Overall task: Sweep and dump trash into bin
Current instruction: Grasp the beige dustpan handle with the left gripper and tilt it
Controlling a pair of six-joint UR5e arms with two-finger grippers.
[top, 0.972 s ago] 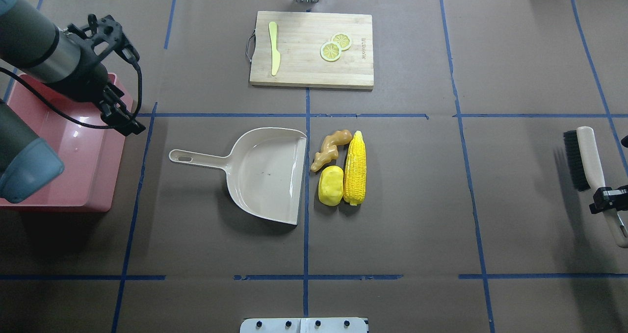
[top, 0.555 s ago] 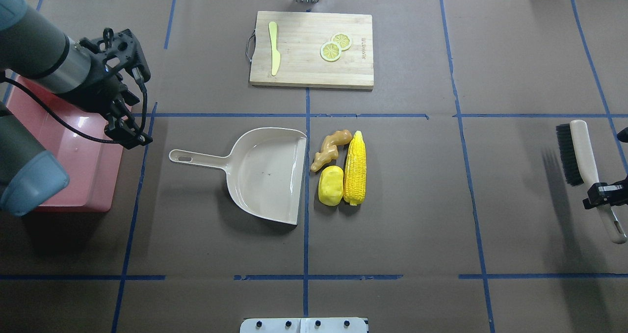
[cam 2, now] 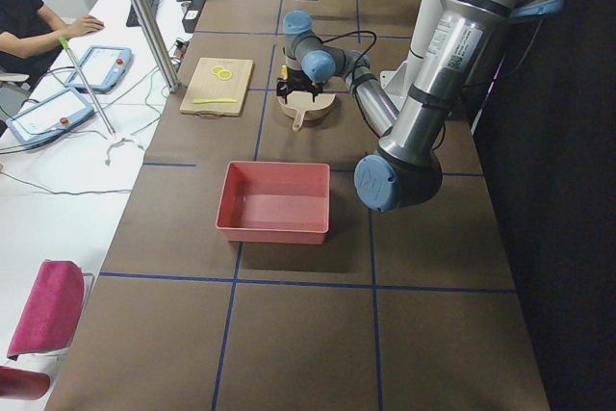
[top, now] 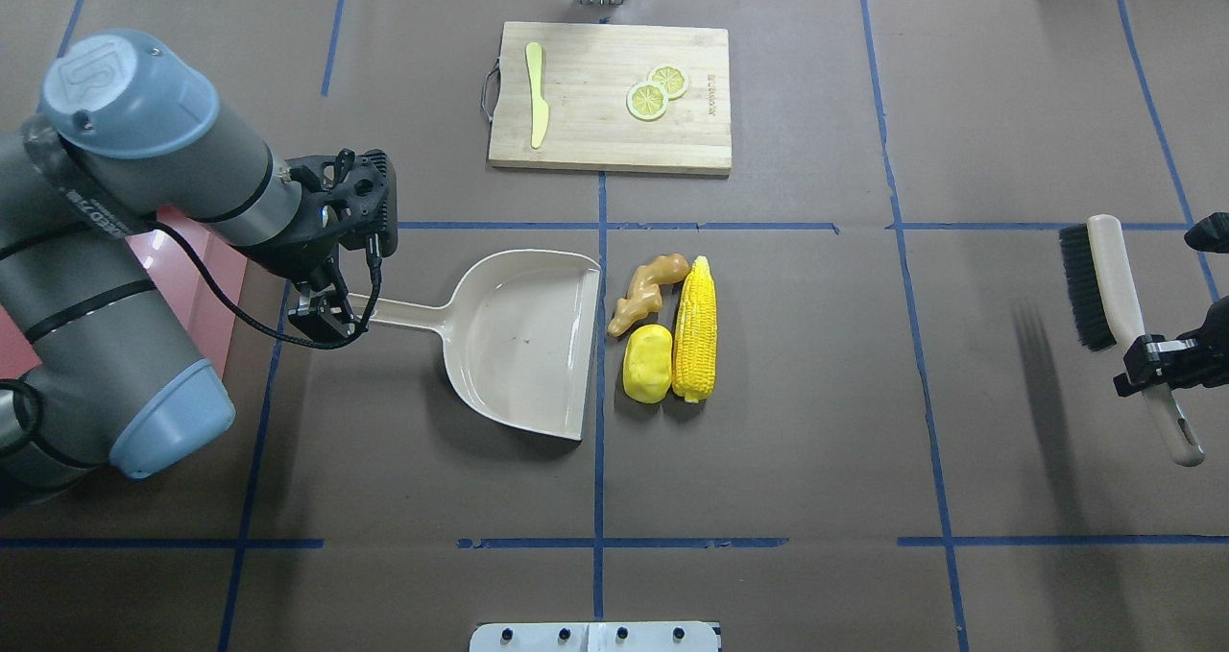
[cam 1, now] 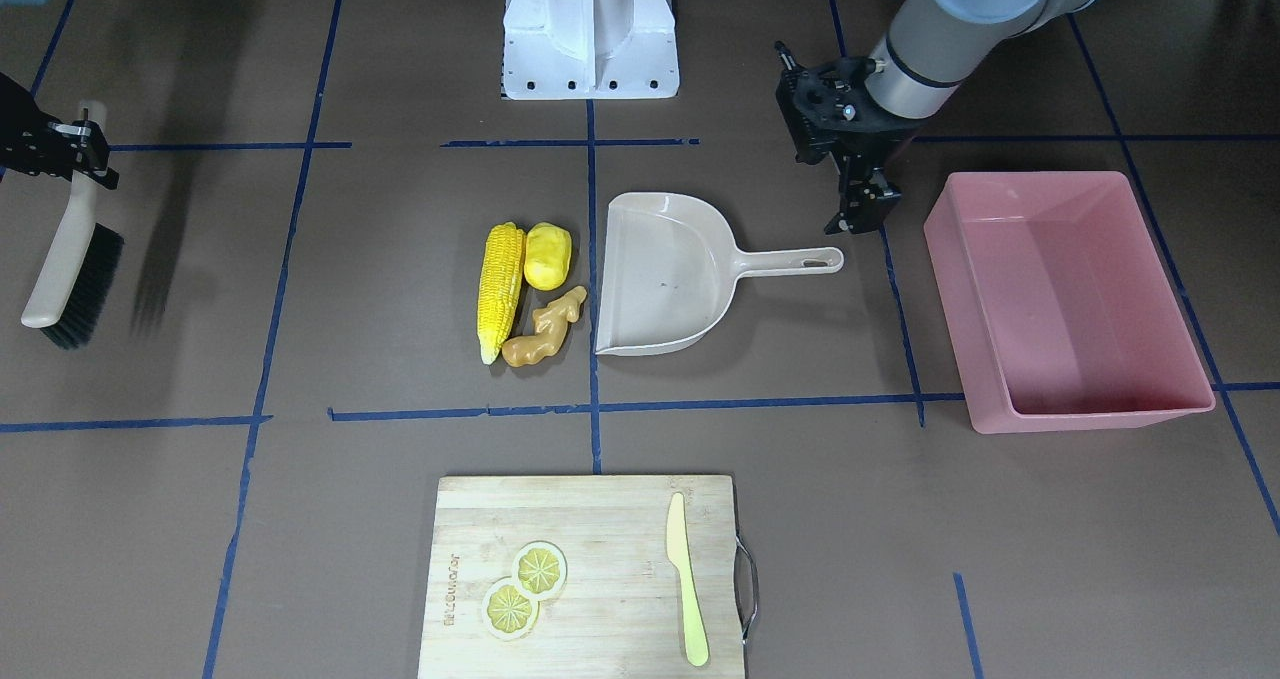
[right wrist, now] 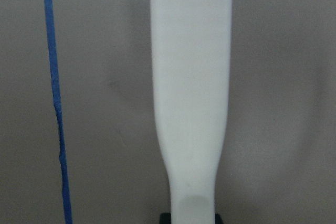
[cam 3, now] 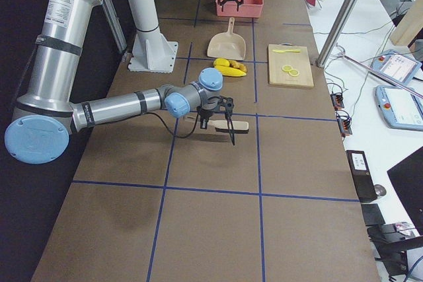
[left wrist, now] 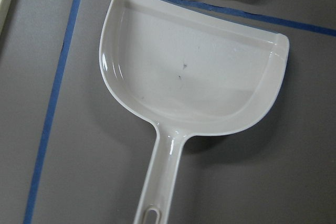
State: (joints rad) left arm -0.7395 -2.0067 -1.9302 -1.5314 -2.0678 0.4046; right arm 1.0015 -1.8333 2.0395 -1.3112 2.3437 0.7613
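Observation:
The corn cob (top: pixel 694 330), potato (top: pixel 647 364) and ginger root (top: pixel 648 292) lie together on the table, just right of the beige dustpan's (top: pixel 518 340) open mouth. My left gripper (top: pixel 326 311) is open and empty, hovering over the end of the dustpan handle (cam 1: pixel 800 259). The left wrist view looks down on the dustpan (left wrist: pixel 194 77). My right gripper (top: pixel 1152 359) is shut on the handle of a black-bristled brush (top: pixel 1104 282) and holds it above the table at the far right. The pink bin (cam 1: pixel 1070 299) stands beyond the left gripper, mostly hidden by the left arm in the overhead view.
A wooden cutting board (top: pixel 610 95) at the far side carries a pale yellow knife (top: pixel 536 95) and two lemon slices (top: pixel 658 90). The robot base (cam 1: pixel 590 29) stands at the near edge. Blue tape lines cross the brown table cover.
My left arm has swung right, from over the pink bin to over the dustpan handle. My right gripper has carried the brush a little left and farther away.

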